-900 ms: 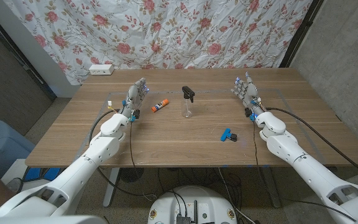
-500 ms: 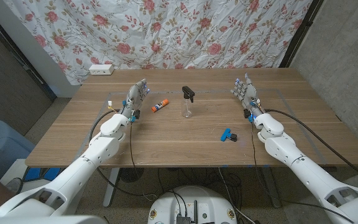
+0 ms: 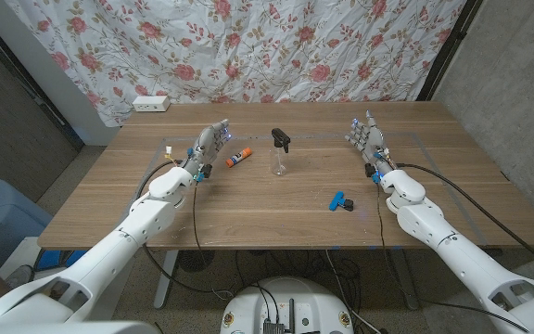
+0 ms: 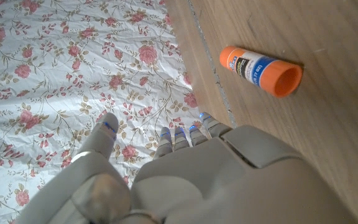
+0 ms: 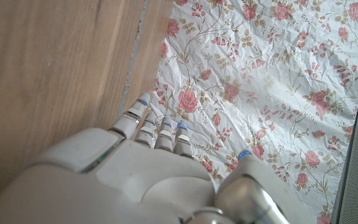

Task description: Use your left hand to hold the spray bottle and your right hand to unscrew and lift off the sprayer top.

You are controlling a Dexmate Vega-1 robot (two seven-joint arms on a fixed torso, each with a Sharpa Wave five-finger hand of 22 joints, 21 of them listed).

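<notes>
A small clear spray bottle with a black sprayer top stands upright at the middle of the wooden table. My left hand is well to its left, fingers apart and holding nothing; the left wrist view shows its palm. My right hand is far to the bottle's right, fingers extended, nothing in it; its palm appears in the right wrist view.
An orange-capped glue stick lies between my left hand and the bottle, also seen as the glue stick. A blue clip lies front right. A white power strip sits at the back left edge. A floral curtain hangs behind.
My left hand has shifted a little to the right, toward the glue stick. The bottle and my right hand have stayed in place.
</notes>
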